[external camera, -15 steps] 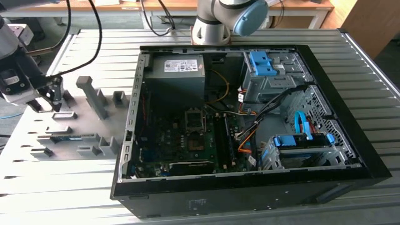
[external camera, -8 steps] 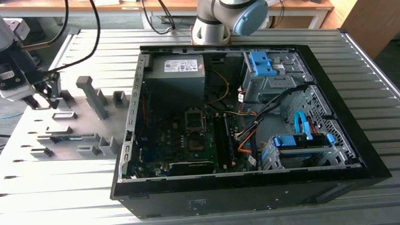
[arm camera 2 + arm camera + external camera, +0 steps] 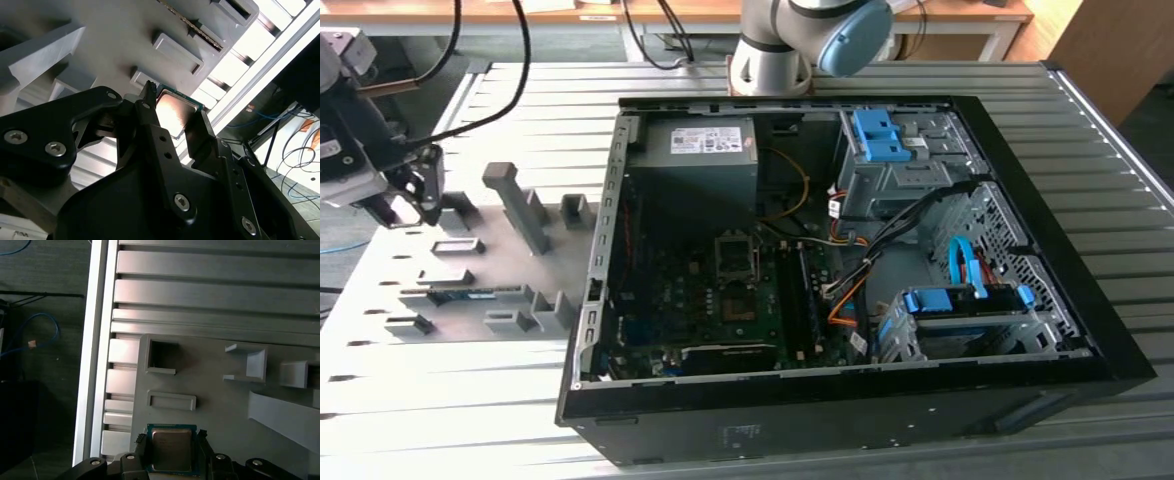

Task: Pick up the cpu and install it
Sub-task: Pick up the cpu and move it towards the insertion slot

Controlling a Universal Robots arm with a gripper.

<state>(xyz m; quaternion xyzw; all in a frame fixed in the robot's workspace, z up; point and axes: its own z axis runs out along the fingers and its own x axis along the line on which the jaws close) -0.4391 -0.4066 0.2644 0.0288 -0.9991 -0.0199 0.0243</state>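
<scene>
Soft light brightens the table (image 3: 1107, 150); the computer case (image 3: 854, 420) lies shadowed inside. Glare whitens the cpu (image 3: 172, 112).

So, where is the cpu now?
In both wrist views the cpu is gripped by the end effector, over the grey plate at the exterior view's left.

Black end effector (image 3: 175, 106), silver screws (image 3: 181, 201)

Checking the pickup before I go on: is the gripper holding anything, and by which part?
The gripper holds the cpu, fingers clamped on two opposite side edges.
</scene>
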